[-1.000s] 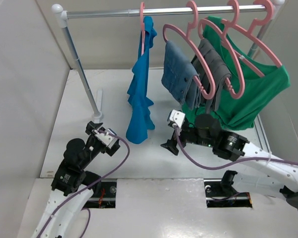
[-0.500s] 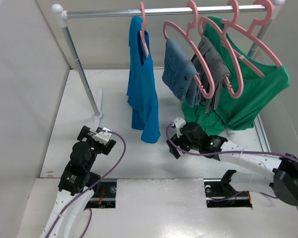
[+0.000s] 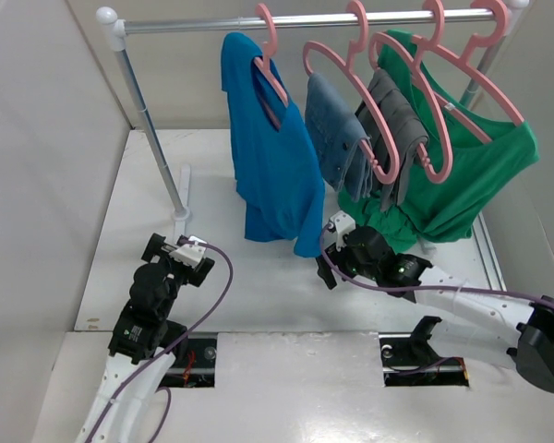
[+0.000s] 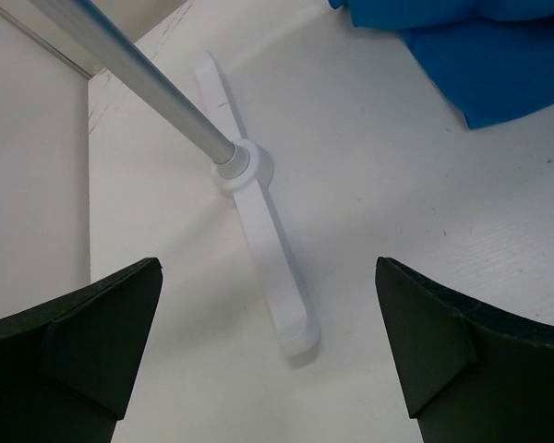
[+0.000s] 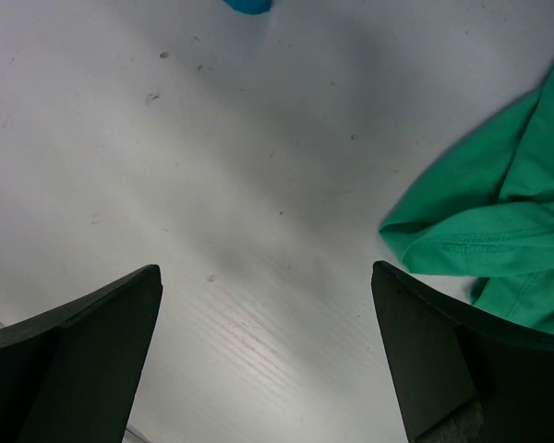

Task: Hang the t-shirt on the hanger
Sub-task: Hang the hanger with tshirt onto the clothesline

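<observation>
The royal-blue t-shirt [image 3: 272,175] hangs on the pink hanger [image 3: 271,76], whose hook is over the rail at the left of the row. The shirt faces the camera, and its hem hangs just above the table. My left gripper [image 3: 171,247] is open and empty, low over the table in front of and left of the shirt. In the left wrist view [image 4: 268,277] the shirt's hem [image 4: 480,55] is at the top right. My right gripper [image 3: 327,269] is open and empty, just below the shirt's right hem corner. In the right wrist view [image 5: 266,272] a blue tip [image 5: 249,5] shows at the top edge.
The rail [image 3: 305,20] also carries pink hangers with folded grey garments [image 3: 397,120] and a large green shirt [image 3: 480,175], whose hem lies near my right gripper [image 5: 499,231]. The rack's pole [image 3: 152,129] and white foot [image 4: 268,240] stand ahead of my left gripper.
The t-shirt has turned from edge-on and bunched to spread wide on the hanger. My left arm drew back toward its base. My right gripper dropped low.
</observation>
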Action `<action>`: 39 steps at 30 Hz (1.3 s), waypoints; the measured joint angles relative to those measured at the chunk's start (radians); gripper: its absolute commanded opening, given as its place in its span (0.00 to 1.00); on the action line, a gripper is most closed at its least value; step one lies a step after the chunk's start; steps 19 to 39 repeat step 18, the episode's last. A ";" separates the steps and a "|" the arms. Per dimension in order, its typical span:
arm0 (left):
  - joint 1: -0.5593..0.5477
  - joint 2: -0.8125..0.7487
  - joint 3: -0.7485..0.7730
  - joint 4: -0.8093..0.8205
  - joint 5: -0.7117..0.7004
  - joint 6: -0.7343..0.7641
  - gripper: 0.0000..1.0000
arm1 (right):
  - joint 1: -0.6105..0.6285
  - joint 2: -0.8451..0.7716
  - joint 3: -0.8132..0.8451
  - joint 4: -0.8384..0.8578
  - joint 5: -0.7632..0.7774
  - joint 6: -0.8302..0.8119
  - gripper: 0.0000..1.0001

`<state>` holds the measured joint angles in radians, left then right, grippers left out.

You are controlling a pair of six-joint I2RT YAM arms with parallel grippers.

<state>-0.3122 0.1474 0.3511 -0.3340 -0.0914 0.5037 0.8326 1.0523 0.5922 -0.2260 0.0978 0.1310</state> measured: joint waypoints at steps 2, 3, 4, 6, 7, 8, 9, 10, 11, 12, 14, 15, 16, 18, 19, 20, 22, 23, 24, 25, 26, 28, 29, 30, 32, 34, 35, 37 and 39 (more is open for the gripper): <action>0.000 0.000 0.000 0.001 0.000 0.000 1.00 | 0.000 -0.003 0.000 -0.001 0.002 -0.002 1.00; 0.000 0.000 0.000 0.001 0.000 0.000 1.00 | -0.002 -0.007 0.001 -0.001 0.005 -0.003 1.00; 0.000 0.000 0.000 0.001 0.000 0.000 1.00 | -0.002 -0.007 0.002 -0.001 0.007 -0.003 1.00; 0.000 0.000 0.000 0.001 0.000 0.000 1.00 | -0.005 -0.009 0.005 -0.003 0.013 -0.003 1.00; 0.000 0.000 0.000 0.001 0.000 0.000 1.00 | -0.006 -0.010 0.008 -0.006 0.018 -0.002 1.00; 0.000 0.000 0.000 0.001 0.000 0.000 1.00 | -0.007 -0.010 0.012 -0.010 0.024 -0.002 1.00; 0.000 0.000 0.000 0.001 0.000 0.000 1.00 | -0.007 -0.010 0.018 -0.014 0.029 -0.002 1.00; 0.000 0.000 0.000 0.001 0.000 0.000 1.00 | -0.007 -0.010 0.024 -0.016 0.034 -0.002 1.00; 0.000 0.000 0.000 0.001 0.000 0.000 1.00 | -0.007 -0.010 0.031 -0.017 0.041 -0.002 1.00; 0.000 0.000 0.000 0.001 0.000 0.000 1.00 | -0.007 -0.010 0.036 -0.018 0.045 -0.002 1.00; 0.000 0.000 0.000 0.001 0.000 0.000 1.00 | -0.007 -0.010 0.045 -0.020 0.055 -0.003 1.00; 0.000 0.000 0.000 0.001 0.000 0.000 1.00 | -0.007 -0.010 0.048 -0.022 0.059 -0.003 1.00; 0.000 0.000 0.000 0.001 0.000 0.000 1.00 | -0.007 -0.009 0.048 -0.023 0.063 -0.004 1.00; 0.000 0.000 0.000 0.001 0.000 0.000 1.00 | -0.007 -0.008 0.048 -0.029 0.066 -0.005 1.00; 0.000 0.000 0.000 0.001 0.000 0.000 1.00 | -0.007 -0.008 0.048 -0.029 0.066 -0.005 1.00; 0.000 0.000 0.000 0.001 0.000 0.000 1.00 | -0.007 -0.008 0.048 -0.029 0.066 -0.005 1.00; 0.000 0.000 0.000 0.001 0.000 0.000 1.00 | -0.007 -0.008 0.048 -0.029 0.066 -0.005 1.00; 0.000 0.000 0.000 0.001 0.000 0.000 1.00 | -0.007 -0.008 0.048 -0.029 0.066 -0.005 1.00; 0.000 0.000 0.000 0.001 0.000 0.000 1.00 | -0.007 -0.008 0.048 -0.029 0.066 -0.005 1.00; 0.000 0.000 0.000 0.001 0.000 0.000 1.00 | -0.007 -0.008 0.048 -0.029 0.066 -0.005 1.00; 0.000 0.000 0.000 0.001 0.000 0.000 1.00 | -0.007 -0.008 0.048 -0.029 0.066 -0.005 1.00; 0.000 0.000 0.000 0.001 0.000 0.000 1.00 | -0.007 -0.008 0.048 -0.029 0.066 -0.005 1.00; 0.000 0.000 0.000 0.001 0.000 0.000 1.00 | -0.007 -0.008 0.048 -0.029 0.066 -0.005 1.00; 0.000 0.000 0.000 0.001 0.000 0.000 1.00 | -0.007 -0.008 0.048 -0.029 0.066 -0.005 1.00; 0.000 0.000 0.000 0.001 0.000 0.000 1.00 | -0.007 -0.008 0.048 -0.029 0.066 -0.005 1.00; 0.000 0.000 0.000 0.001 0.000 0.000 1.00 | -0.007 -0.008 0.048 -0.029 0.066 -0.005 1.00; 0.000 0.000 0.000 0.001 0.000 0.000 1.00 | -0.007 -0.008 0.048 -0.029 0.066 -0.005 1.00; 0.000 0.000 0.000 0.001 0.000 0.000 1.00 | -0.007 -0.008 0.048 -0.029 0.066 -0.005 1.00; 0.000 0.000 0.000 0.001 0.000 0.000 1.00 | -0.007 -0.008 0.048 -0.029 0.066 -0.005 1.00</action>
